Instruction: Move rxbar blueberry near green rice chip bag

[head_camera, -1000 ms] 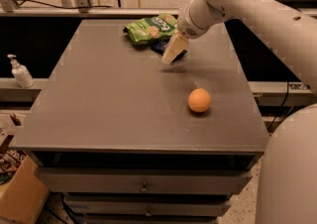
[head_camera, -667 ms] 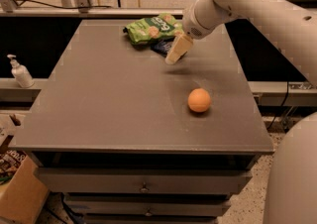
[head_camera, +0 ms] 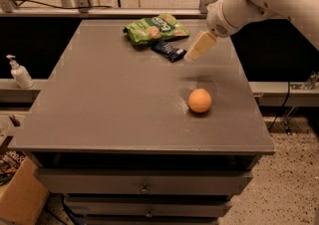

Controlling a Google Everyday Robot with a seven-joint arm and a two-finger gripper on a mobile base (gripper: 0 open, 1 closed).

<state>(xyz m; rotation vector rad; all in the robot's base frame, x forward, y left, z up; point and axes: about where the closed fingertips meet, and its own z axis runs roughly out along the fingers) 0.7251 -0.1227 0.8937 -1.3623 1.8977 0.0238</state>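
The green rice chip bag [head_camera: 155,28] lies at the far middle of the grey table [head_camera: 109,99]. The rxbar blueberry [head_camera: 169,50], a small dark navy wrapper, lies flat on the table just in front of and to the right of the bag, close to its edge. My gripper [head_camera: 195,52] hangs from the white arm coming in from the upper right. Its cream-coloured fingers [head_camera: 199,46] are right beside the bar's right end, raised slightly above the table, and hold nothing.
An orange ball [head_camera: 200,100] sits on the table's right side, nearer the front. A white pump bottle [head_camera: 19,72] stands on a ledge to the left. Drawers [head_camera: 144,187] are below the tabletop. A cardboard box [head_camera: 20,194] is on the floor at left.
The gripper has drawn back to the right and up, off the bar. The rxbar blueberry, hidden under the gripper before, now lies uncovered beside the green bag.
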